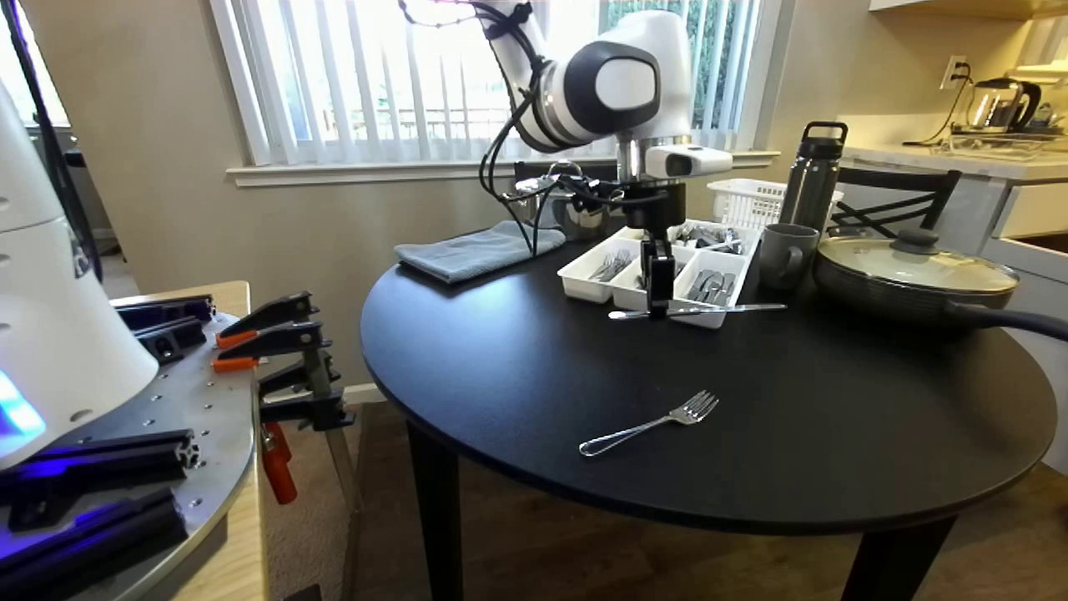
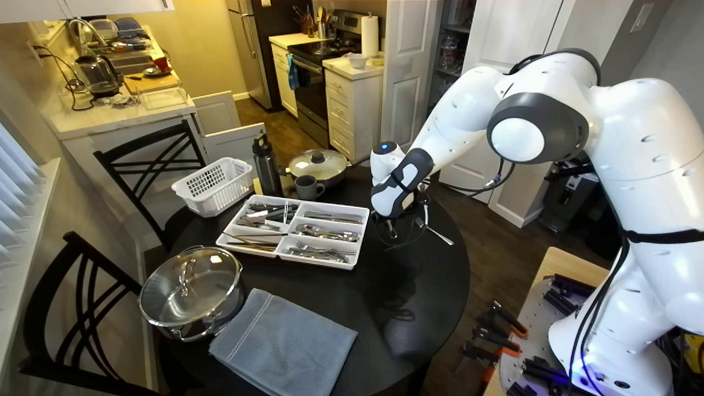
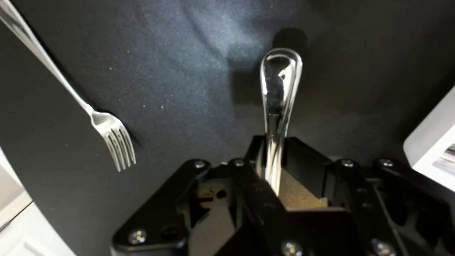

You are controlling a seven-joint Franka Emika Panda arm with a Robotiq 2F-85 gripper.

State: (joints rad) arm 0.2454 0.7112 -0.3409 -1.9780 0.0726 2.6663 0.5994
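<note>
My gripper [image 1: 659, 310] is shut on a silver knife [image 1: 743, 308], held crosswise between the fingertips. Its rounded handle [image 3: 279, 85] sticks out past the jaws in the wrist view, and its shadow lies apart from it, so it appears raised above the black table. A silver fork [image 1: 688, 411] lies on the table near its front edge; it also shows in the wrist view [image 3: 103, 121]. A white cutlery tray [image 1: 588, 288] with sorted cutlery stands beside the gripper, also at the right of the wrist view [image 3: 432, 124]. The fingertips are hidden in an exterior view.
A grey mug [image 1: 784, 250], a dark bottle [image 2: 267, 168] and a lidded pan [image 1: 901, 275] stand beside the tray. A white basket [image 2: 220, 190], a steel pot [image 2: 192, 291] and a folded blue cloth [image 2: 286, 341] are also on the round table [image 1: 793, 451].
</note>
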